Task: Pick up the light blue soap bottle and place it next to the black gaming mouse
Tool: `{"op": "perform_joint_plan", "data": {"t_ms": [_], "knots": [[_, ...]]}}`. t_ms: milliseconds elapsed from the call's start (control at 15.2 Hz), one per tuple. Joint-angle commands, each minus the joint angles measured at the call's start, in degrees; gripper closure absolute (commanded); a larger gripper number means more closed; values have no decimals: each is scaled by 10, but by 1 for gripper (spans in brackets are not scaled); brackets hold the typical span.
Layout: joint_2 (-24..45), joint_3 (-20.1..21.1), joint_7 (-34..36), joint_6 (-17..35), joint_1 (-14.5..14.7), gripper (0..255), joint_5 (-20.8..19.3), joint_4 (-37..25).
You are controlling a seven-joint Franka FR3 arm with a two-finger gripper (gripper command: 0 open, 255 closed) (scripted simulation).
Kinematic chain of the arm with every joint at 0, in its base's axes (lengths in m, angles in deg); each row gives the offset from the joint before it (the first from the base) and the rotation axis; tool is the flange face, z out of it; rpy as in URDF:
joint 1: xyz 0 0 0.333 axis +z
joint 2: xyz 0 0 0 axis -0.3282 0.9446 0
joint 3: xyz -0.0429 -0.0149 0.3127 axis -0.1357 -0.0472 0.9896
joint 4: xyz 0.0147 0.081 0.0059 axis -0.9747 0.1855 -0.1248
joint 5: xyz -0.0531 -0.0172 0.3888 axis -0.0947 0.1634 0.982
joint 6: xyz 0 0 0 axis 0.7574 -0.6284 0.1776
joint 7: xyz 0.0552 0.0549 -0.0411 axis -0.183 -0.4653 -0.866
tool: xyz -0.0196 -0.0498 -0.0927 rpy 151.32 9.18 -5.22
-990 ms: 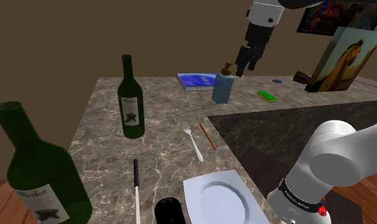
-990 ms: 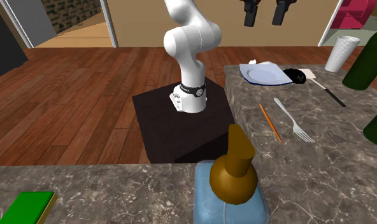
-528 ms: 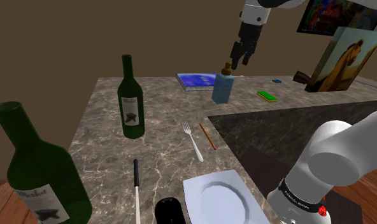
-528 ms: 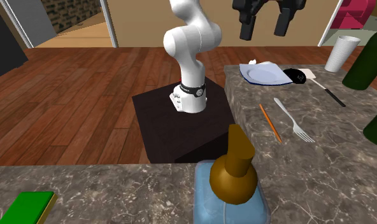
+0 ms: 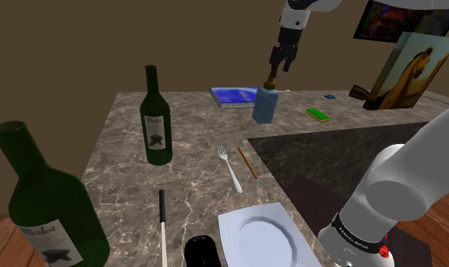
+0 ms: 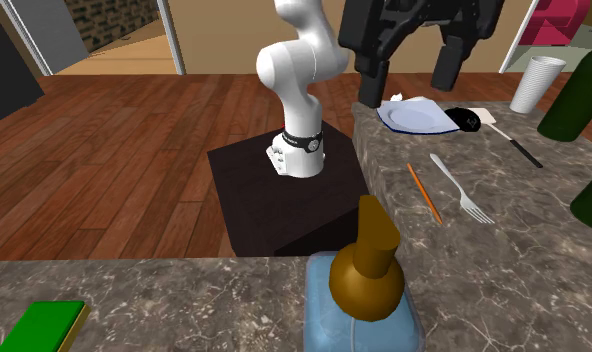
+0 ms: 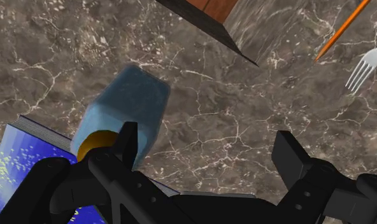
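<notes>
Gripper: (image 5: 277, 68) wide open, nothing held; the fingers are seen well apart in the second exterior view (image 6: 407, 68) and the wrist view (image 7: 206, 146).
Gripper position: shoulder view, hung at 12 o'clock of the soap bottle (image 5: 264, 106), close over its brown pump cap (image 5: 271, 80); contact cannot be told.
Soap bottle: light blue, stood on the marble counter (image 5: 193, 144). In the second exterior view it is seen at 6 o'clock of the frame (image 6: 369, 315).
Wrist view: the bottle (image 7: 127, 105) is seen from above, overlapped by one finger and outside the gap between the two; not clasped.
Mouse: black (image 5: 201, 252), at 7 o'clock of the bottle in the shoulder view, well apart from it. It is set just beside the white plate (image 5: 261, 235), at the plate's 9 o'clock; second exterior view, at the plate's (image 6: 416, 117) 3 o'clock (image 6: 467, 120).
Between bottle and mouse: fork (image 5: 230, 168) and orange pencil (image 5: 248, 162), laid side by side.
Book: blue (image 5: 232, 95), at 10 o'clock of the bottle, near it.
Wine bottles: one (image 5: 156, 121) at 9 o'clock of the fork; a second (image 5: 45, 205) at 8 o'clock of the frame.
Green pad: (image 5: 318, 114) at 3 o'clock of the soap bottle.
</notes>
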Motion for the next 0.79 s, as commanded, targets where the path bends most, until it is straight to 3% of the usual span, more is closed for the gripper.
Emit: {"op": "perform_joint_plan", "data": {"t_ms": [0, 528, 726], "knots": [[46, -18, -24, 3, -4, 0, 12, -39], [246, -71, -120, -37, -48, 0, 91, -251], [250, -71, -122, -23, -50, 0, 93, -241]]}}
